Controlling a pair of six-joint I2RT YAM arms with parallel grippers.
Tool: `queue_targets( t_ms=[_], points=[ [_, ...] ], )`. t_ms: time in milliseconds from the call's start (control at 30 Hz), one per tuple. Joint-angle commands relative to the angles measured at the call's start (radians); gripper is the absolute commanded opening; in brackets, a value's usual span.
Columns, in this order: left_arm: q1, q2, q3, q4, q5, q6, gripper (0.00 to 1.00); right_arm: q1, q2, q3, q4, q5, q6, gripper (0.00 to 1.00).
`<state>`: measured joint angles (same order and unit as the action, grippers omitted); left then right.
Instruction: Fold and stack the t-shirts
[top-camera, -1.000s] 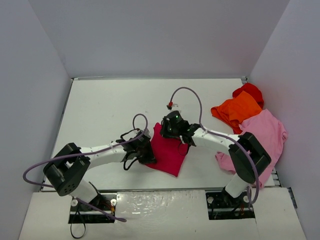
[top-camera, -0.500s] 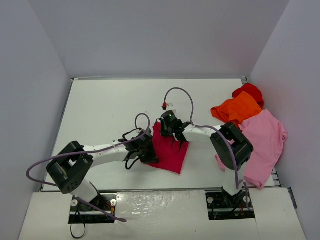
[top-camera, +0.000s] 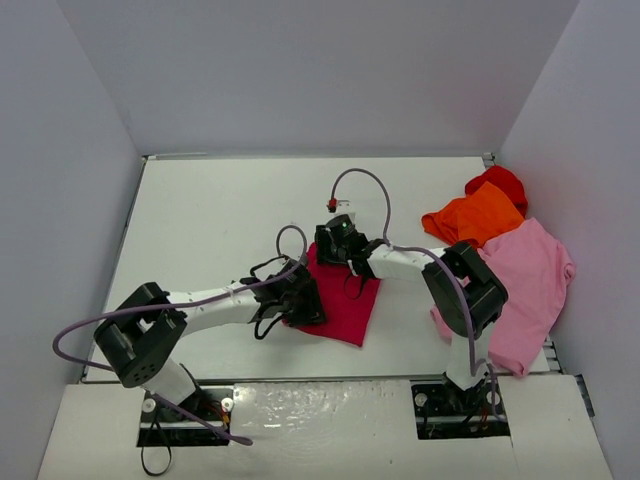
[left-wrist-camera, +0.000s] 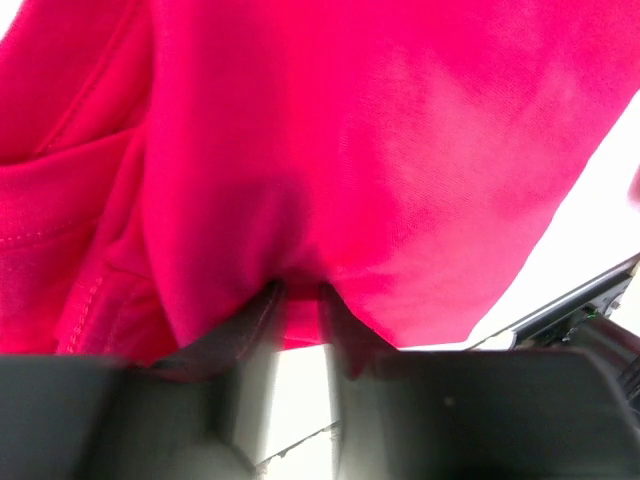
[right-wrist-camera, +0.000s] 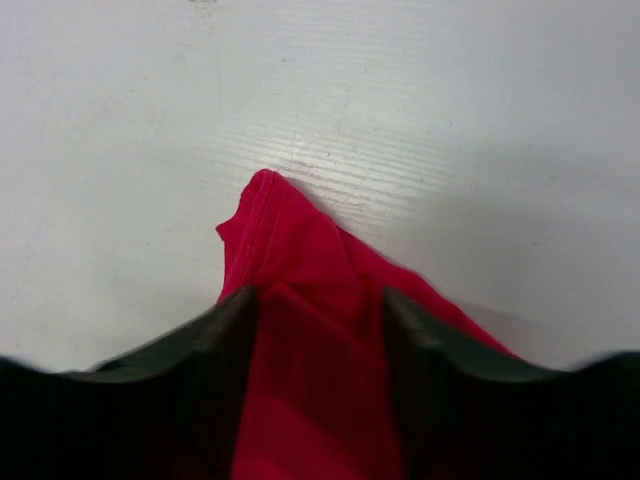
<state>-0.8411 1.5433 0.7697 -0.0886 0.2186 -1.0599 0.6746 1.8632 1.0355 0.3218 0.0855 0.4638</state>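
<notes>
the crimson shirt (top-camera: 342, 300) lies mid-tabletop (top-camera: 210, 220), partly folded, the left fingers pinching its edge, the right (right-wrist-camera: 318, 300) ones open over it. at 3 o'clock the orange shirt (top-camera: 475, 218), pink shirt (top-camera: 525, 270) and red shirt (top-camera: 500, 182) wait unfolded; most work remains.

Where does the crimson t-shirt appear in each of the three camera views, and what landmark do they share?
Top external: the crimson t-shirt lies at table centre, between both grippers.
Left wrist: it fills most of the frame, pinched by the left gripper.
Right wrist: its hemmed corner sits at lower centre, between the right gripper fingers.
Shared landmark: the white table.
</notes>
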Motion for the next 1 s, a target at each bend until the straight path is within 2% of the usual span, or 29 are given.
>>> queue_targets(
  t_ms=[0, 67, 100, 200, 267, 333, 367, 400, 500, 600, 633, 767, 967],
  points=[
    [-0.037, -0.068, 0.109, -0.107, -0.112, 0.054, 0.54, -0.002, -0.104, 0.062, 0.055, 0.012, -0.049, 0.62],
    [-0.065, -0.081, 0.138, -0.158, -0.171, 0.075, 0.69, -0.003, -0.101, 0.106, 0.020, 0.018, -0.064, 0.67],
    [-0.070, -0.089, 0.152, -0.180, -0.198, 0.084, 0.73, -0.003, -0.107, 0.113, 0.010, 0.020, -0.066, 0.68],
    [-0.128, -0.172, 0.210, -0.243, -0.326, 0.131, 0.75, -0.002, -0.160, 0.143, -0.023, 0.033, -0.075, 0.68],
    [-0.181, -0.279, 0.235, -0.312, -0.493, 0.163, 0.76, -0.002, -0.248, 0.163, -0.093, 0.071, -0.086, 0.68],
    [-0.214, -0.432, 0.253, -0.392, -0.653, 0.178, 0.77, -0.003, -0.365, 0.149, -0.174, 0.177, -0.096, 0.69],
    [-0.216, -0.433, 0.253, -0.422, -0.655, 0.181, 0.77, -0.003, -0.417, 0.148, -0.193, 0.179, -0.096, 0.69],
    [-0.216, -0.535, 0.258, -0.456, -0.744, 0.172, 0.77, -0.004, -0.469, 0.100, -0.207, 0.274, -0.111, 0.69],
    [-0.214, -0.763, 0.262, -0.581, -0.914, 0.171, 0.82, -0.011, -0.724, -0.018, -0.264, 0.458, -0.131, 0.84],
    [-0.212, -0.902, 0.264, -0.662, -1.007, 0.152, 0.89, -0.013, -0.952, -0.098, -0.284, 0.523, -0.161, 0.96],
    [-0.211, -0.938, 0.267, -0.685, -1.033, 0.143, 0.91, -0.013, -1.003, -0.118, -0.287, 0.537, -0.168, 1.00],
    [-0.210, -0.972, 0.292, -0.773, -1.053, 0.104, 0.91, -0.015, -1.115, -0.141, -0.308, 0.549, -0.195, 1.00],
    [-0.210, -0.935, 0.304, -0.818, -1.007, 0.063, 0.91, -0.015, -1.102, -0.115, -0.375, 0.594, -0.174, 1.00]
  ],
)
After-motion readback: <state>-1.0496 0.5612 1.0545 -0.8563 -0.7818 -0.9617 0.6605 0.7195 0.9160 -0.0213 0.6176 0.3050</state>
